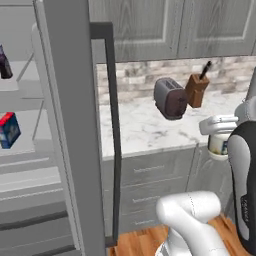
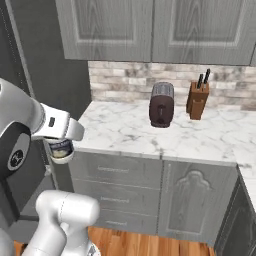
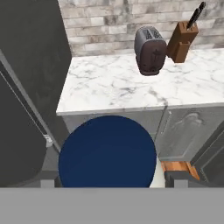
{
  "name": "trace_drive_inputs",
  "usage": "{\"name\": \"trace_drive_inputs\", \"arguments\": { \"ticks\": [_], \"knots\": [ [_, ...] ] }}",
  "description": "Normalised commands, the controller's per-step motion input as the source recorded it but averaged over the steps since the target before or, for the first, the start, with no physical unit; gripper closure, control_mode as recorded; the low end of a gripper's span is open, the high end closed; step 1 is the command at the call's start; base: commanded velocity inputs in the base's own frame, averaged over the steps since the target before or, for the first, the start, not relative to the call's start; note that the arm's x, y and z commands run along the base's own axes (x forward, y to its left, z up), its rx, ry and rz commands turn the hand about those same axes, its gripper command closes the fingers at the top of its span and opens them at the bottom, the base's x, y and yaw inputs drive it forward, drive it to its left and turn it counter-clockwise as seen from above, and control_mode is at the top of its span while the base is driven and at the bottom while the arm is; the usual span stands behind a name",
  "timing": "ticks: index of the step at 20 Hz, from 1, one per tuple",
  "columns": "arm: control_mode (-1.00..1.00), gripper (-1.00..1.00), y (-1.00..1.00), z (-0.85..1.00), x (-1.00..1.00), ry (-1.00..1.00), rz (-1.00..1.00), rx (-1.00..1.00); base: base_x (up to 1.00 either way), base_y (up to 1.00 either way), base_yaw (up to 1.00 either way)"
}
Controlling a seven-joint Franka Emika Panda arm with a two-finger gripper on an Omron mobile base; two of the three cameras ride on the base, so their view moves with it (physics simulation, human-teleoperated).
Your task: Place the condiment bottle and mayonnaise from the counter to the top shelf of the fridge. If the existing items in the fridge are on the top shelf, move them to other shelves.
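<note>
The mayonnaise point(image 3: 107, 151), with its big blue lid, sat in the gripper point(image 3: 107, 181), which held it tight in the air in front of the counter point(image 3: 131, 87), near the fridge point(image 1: 67, 150).

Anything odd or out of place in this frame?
Nothing spilled or damaged. The mayonnaise jar sits in the gripper, held in the air off the counter, its blue lid close under the hand camera. Toaster and knife block stand upright. The fridge door is open.
</note>
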Motion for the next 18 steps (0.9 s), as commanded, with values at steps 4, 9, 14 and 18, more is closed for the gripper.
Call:
{"name": "trace_drive_inputs", "arguments": {
  "ticks": [4,9,14,18],
  "knots": [
    [1.00,1.00,0.00,0.00,0.00,0.00,0.00,0.00,-1.00,0.24,0.18],
    [1.00,1.00,0.00,0.00,0.00,0.00,0.00,0.00,-0.99,0.89,0.28],
    [1.00,1.00,0.00,0.00,0.00,0.00,0.00,0.00,-0.40,1.00,0.26],
    [1.00,1.00,0.00,0.00,0.00,0.00,0.00,0.00,0.35,1.00,0.16]
  ]
}}
